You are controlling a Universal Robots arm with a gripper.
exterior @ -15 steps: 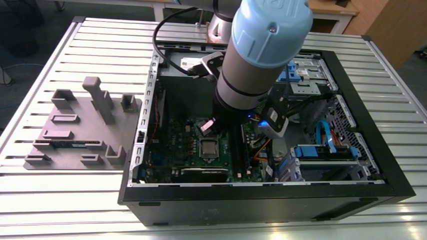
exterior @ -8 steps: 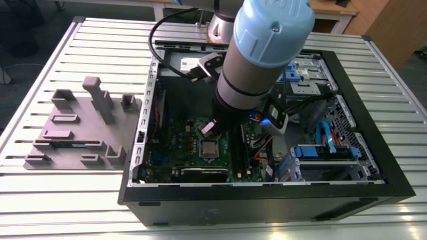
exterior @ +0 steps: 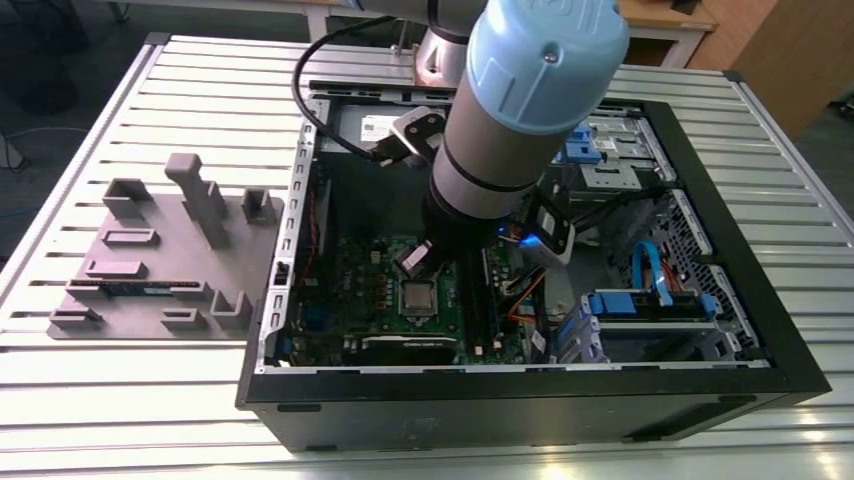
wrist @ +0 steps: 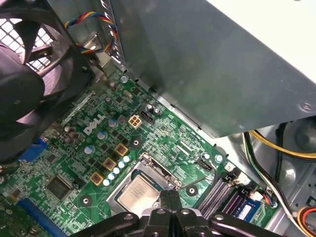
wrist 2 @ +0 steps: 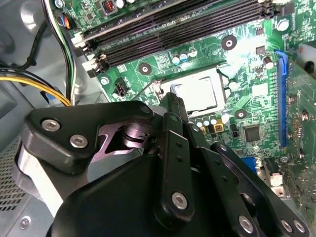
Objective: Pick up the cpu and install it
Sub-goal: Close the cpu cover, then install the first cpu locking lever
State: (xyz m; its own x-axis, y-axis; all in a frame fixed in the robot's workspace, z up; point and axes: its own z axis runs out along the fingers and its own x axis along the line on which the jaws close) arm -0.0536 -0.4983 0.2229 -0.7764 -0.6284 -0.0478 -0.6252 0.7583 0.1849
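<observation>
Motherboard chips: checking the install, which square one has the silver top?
The cpu, lying in the socket; the smaller square chip is black.

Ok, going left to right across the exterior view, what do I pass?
Grey fixture tray → cpu sitting in the motherboard socket → blue drive bracket.

The arm (exterior: 497, 150) reaches steeply down, slanting a little toward the exterior view's left, with its pale blue joint cap (exterior: 541, 55) uppermost and the dark wrist (exterior: 461, 225) beneath. The gripper (exterior: 416, 260) hangs at the lower end, pointing downward. In both wrist views its black linkage (wrist 2: 173, 163) spreads wide at the base and narrows forward, and the two fingers (wrist: 164, 197) meet tip to tip — pressed together, nothing between them
</observation>
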